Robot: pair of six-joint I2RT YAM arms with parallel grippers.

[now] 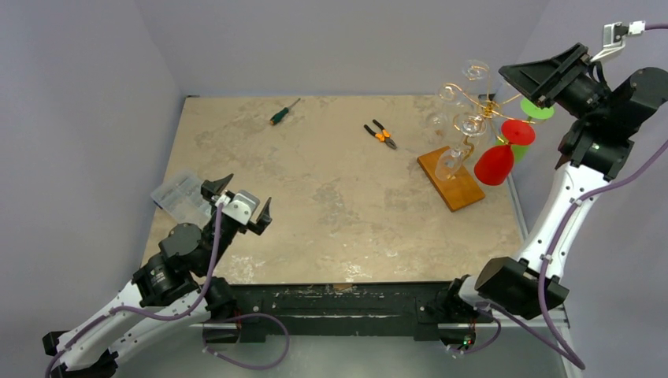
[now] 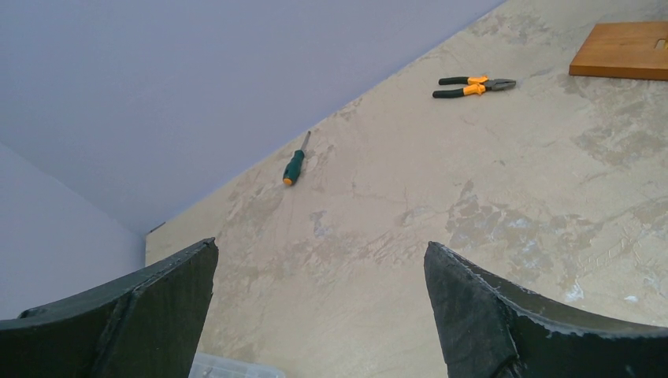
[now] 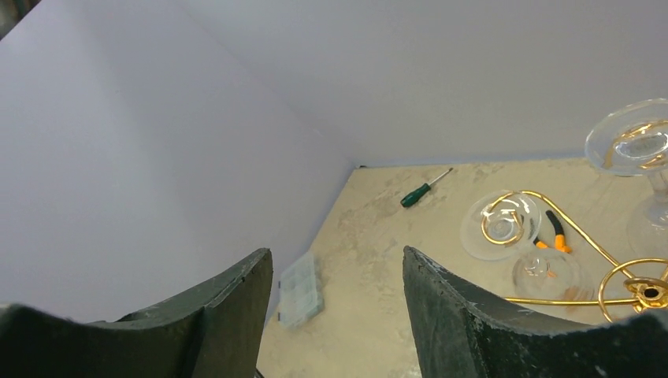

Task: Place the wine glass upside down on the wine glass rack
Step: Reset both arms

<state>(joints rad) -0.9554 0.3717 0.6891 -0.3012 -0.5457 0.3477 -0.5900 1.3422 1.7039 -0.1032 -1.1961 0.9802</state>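
**Right arm hanging out by the rack: how I'd back it off**

Overhead: the wine glass rack (image 1: 450, 181) is standing at the tabletop's right edge, toward the far corner. Clear glasses are hanging on it foot-up, and a red glass (image 1: 495, 164) is hanging just beside them. One wine glass (image 1: 475, 71) is sitting on the top curl, and the right gripper (image 1: 529, 79) is hovering just right of it. The left gripper (image 1: 249, 190) is idling near the left edge.

Left wrist: the jaws are gaping wide on nothing, looking toward a screwdriver (image 2: 294, 167) and pliers (image 2: 473, 85).

Right wrist: the jaws are standing apart with nothing between them. My guess is the glass is already hung, but I can't tell which one. I'd be pulling straight back and up, not sideways, since gold curls and glass feet are crowding the right. The open room is leftward, over the middle of the tabletop.
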